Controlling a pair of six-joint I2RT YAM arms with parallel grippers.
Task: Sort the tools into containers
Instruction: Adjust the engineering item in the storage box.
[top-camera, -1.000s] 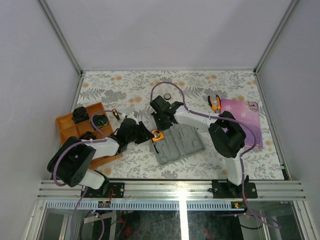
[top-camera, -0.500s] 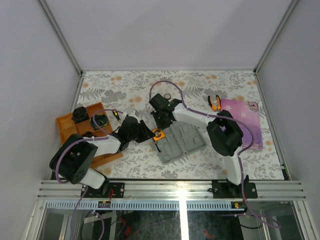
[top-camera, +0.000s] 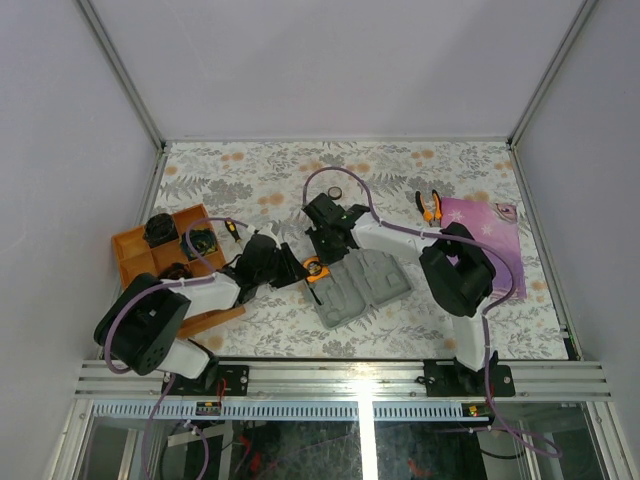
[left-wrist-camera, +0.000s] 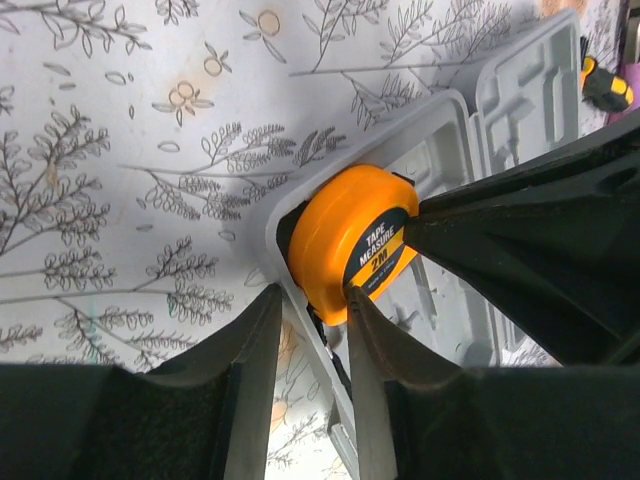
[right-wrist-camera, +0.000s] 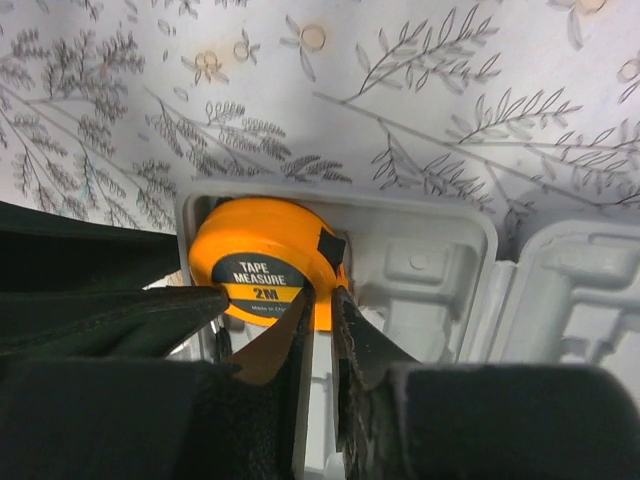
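Observation:
The round orange tape measure sits in the corner recess of the open grey case. My left gripper straddles the case's rim, one finger outside and the other inside against the tape measure. My right gripper has its jaws nearly together, tips resting on the tape measure's side. The pliers, the screwdriver and the small tape ring lie on the table.
An orange divided tray holding dark items stands at the left, under my left arm. A purple star-patterned cloth lies at the right, beside the pliers. The floral tablecloth stretches behind the case.
My right gripper shifted slightly over the case's left corner and the case turned a little. The left gripper has kept its hold.

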